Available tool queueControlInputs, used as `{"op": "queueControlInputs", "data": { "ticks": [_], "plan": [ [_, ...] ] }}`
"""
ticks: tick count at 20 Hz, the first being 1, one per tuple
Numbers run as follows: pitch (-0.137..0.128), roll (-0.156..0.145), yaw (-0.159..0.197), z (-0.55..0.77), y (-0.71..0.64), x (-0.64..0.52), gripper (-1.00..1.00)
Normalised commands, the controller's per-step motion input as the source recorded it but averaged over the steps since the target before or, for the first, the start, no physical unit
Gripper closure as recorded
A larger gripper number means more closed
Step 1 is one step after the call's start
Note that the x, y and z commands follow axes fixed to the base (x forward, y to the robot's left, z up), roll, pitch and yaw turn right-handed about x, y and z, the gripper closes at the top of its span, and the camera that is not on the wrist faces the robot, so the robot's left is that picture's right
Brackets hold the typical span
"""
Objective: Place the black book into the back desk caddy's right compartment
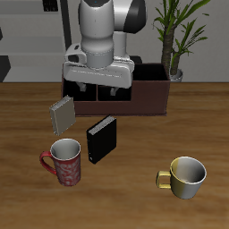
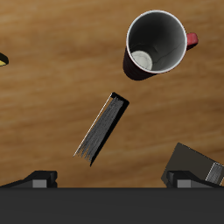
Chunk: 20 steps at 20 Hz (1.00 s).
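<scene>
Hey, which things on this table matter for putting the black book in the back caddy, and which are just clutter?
For the job:
black book, standing on the table
back desk caddy
tool, hanging over the caddy

Just lying about:
grey book
red mug
yellow mug
potted plant

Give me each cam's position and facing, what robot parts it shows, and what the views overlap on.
Exterior: sits in front of and above the table, facing back and down at the arm, the tool and the back desk caddy.
Wrist: rides on the tool, looking down at the tabletop; of the robot only the open fingers and the dark edge of the gripper's body show.
Shared: black book, grey book, red mug.
</scene>
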Motion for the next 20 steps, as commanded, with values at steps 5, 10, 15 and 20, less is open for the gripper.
{"op": "queueControlInputs", "data": {
  "ticks": [5,10,15,20],
  "plan": [
    [-0.006,-0.042,-0.067,-0.29,-0.02,0.08,-1.0],
    [0.005,-0.028,-0.055,-0.22,0.07,0.07,-1.0],
    [-0.013,-0.022,-0.03,-0.15,0.05,0.04,-1.0],
    [0.017,-0.005,-0.023,-0.16,0.02,0.07,-1.0]
  ]
}}
